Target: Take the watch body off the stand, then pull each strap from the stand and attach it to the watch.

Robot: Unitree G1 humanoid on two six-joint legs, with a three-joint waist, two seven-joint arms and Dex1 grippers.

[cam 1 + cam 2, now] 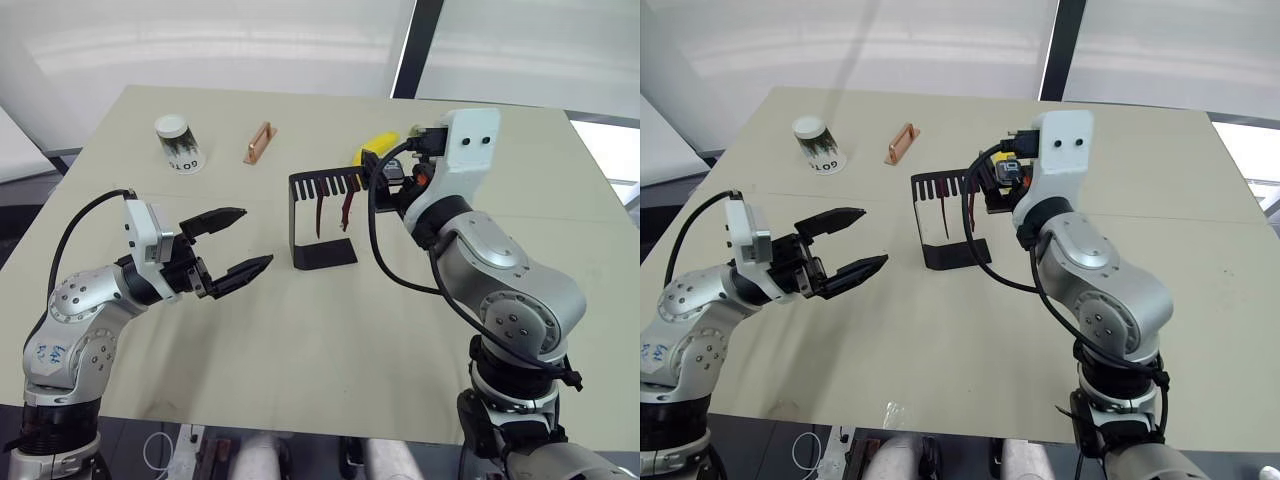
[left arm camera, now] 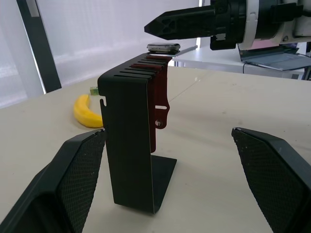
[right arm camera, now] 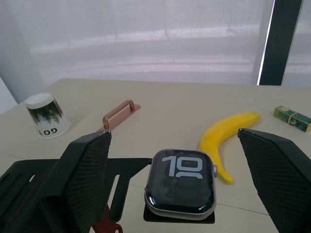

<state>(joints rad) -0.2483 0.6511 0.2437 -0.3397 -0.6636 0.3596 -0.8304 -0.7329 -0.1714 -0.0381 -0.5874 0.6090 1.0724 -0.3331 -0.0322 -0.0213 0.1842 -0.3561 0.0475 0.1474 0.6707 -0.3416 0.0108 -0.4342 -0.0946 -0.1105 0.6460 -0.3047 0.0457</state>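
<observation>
Watch body (image 3: 181, 184) on stand (image 3: 127, 167), between spread right gripper (image 3: 180, 170) fingers, unheld.

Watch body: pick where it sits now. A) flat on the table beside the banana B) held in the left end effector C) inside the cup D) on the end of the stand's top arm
D: the watch body rests on the end of the stand's top arm, between the open fingers of the right end effector.
</observation>
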